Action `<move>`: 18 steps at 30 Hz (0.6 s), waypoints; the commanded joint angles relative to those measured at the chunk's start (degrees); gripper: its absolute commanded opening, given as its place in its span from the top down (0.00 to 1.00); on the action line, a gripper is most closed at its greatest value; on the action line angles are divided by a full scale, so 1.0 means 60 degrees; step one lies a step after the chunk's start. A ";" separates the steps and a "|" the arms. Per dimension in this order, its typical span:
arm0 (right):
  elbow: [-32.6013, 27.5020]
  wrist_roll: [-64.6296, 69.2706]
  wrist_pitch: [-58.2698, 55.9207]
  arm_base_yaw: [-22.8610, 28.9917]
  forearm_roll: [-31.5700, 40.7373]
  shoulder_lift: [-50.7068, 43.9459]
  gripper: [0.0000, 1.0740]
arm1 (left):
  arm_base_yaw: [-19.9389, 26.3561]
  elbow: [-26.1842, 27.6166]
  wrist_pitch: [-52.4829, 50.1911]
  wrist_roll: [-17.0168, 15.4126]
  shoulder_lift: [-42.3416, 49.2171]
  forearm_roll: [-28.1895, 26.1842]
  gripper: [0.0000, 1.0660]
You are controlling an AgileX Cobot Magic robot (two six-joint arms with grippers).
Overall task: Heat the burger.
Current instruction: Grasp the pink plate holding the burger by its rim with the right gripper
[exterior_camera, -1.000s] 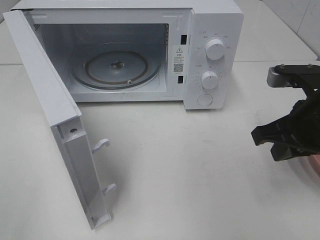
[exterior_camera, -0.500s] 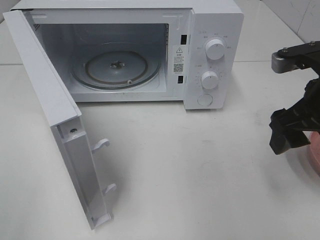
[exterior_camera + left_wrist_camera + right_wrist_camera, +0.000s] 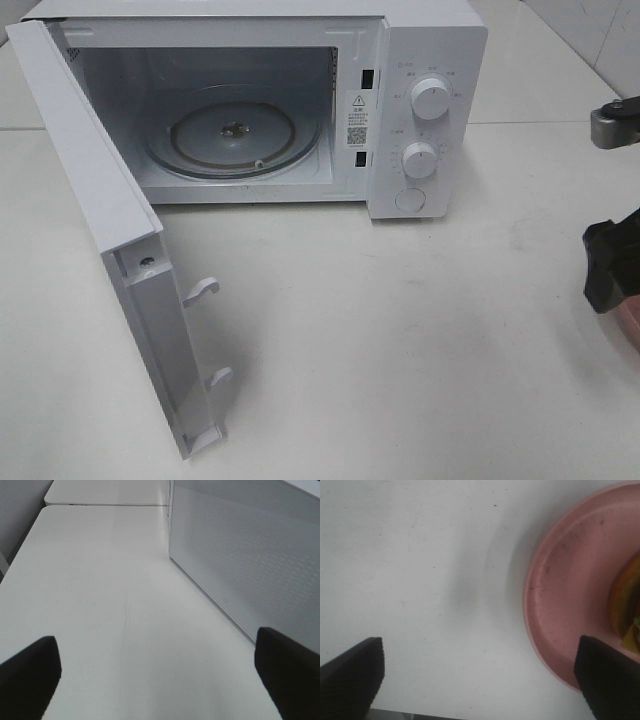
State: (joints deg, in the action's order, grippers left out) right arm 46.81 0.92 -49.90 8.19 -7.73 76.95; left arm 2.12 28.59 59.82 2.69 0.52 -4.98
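Scuffed round pink plate (image 3: 565, 590), glossy burger (image 3: 623, 600) on it. Released, empty: left tool (image 3: 157, 672), right tool (image 3: 480, 675).

On my screen a plain white table (image 3: 400, 350) filled much of the high view. Its top was matte and evenly lit from above, with only soft, blurred shadows on it. A second table (image 3: 545, 85) of the same white stood against its far edge, and a thin dark seam (image 3: 560, 124) ran between the two. In the far right corner was a wall (image 3: 600, 35) of pale tiles with faint joints. The right wrist view showed small dark specks (image 3: 495, 505) on the tabletop. In the left wrist view a grey surface (image 3: 20, 515) lay past the table's side; I could not tell whether it was wall or floor.
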 commanded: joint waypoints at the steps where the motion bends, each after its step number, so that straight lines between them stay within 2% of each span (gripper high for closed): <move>1: 0.0038 -0.0372 -0.0095 -0.0611 -0.0057 -0.0019 0.06 | -0.0029 -0.0019 -0.0057 -0.0029 0.0153 -0.0019 0.03; 4: 0.0038 -0.0573 -0.0029 -0.1012 0.0143 0.0334 0.07 | -0.0029 -0.0019 -0.0057 -0.0029 0.0153 -0.0019 0.03; 10: 0.0134 -0.0611 0.0057 -0.1280 0.0124 0.1108 0.09 | -0.0029 -0.0019 -0.0057 -0.0029 0.0153 -0.0019 0.03; 18: 0.0392 -0.0926 0.0248 -0.1366 0.0124 0.2063 0.11 | -0.0029 -0.0019 -0.0057 -0.0029 0.0153 -0.0019 0.03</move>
State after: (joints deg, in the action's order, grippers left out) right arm 48.30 -3.44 -48.99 0.40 -7.05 87.32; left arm 2.12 28.59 59.82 2.69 0.52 -4.98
